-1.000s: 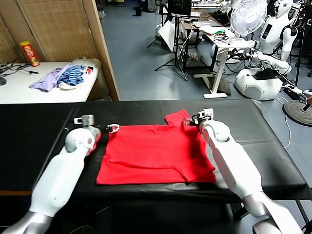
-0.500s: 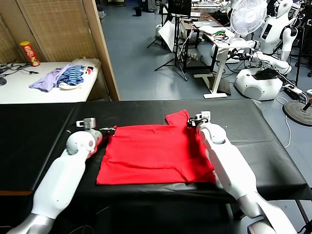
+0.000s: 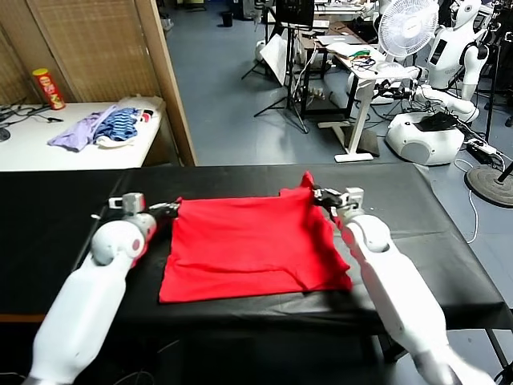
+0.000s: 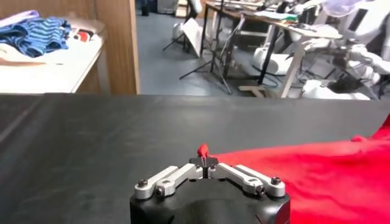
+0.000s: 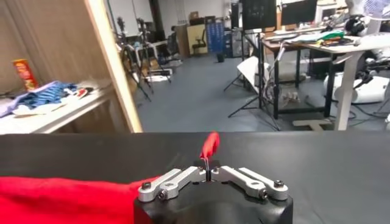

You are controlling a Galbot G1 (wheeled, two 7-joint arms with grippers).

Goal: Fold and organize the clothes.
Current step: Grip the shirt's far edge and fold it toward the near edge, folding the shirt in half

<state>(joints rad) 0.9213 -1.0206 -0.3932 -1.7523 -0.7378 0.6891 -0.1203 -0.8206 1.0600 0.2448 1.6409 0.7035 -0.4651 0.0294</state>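
Observation:
The red T-shirt [image 3: 244, 245], the clothes of the task, lies spread on the black table [image 3: 56, 216], plain side up. My left gripper [image 3: 171, 208] is shut on the shirt's far left corner; a small red tuft [image 4: 202, 150] sticks out between the closed jaws of this gripper [image 4: 204, 163]. At the far right corner my right gripper [image 3: 318, 194] is shut on the sleeve, which rises in a peak [image 3: 306, 181]. In the right wrist view a red fold [image 5: 210, 145] stands up from the closed gripper [image 5: 208, 168], with more red cloth [image 5: 67, 196] trailing beside it.
A white side table [image 3: 48, 148] at the back left holds purple and blue-striped garments [image 3: 108, 124] and a red can [image 3: 48, 87]. A wooden screen [image 3: 164, 76] stands behind it. A fan [image 3: 409, 28], desks and other robots [image 3: 449, 48] fill the room beyond.
Both grippers closed on the shirt's far corners. The left one drew slightly left and the right one slightly right, lifting the corners and stretching the far edge.

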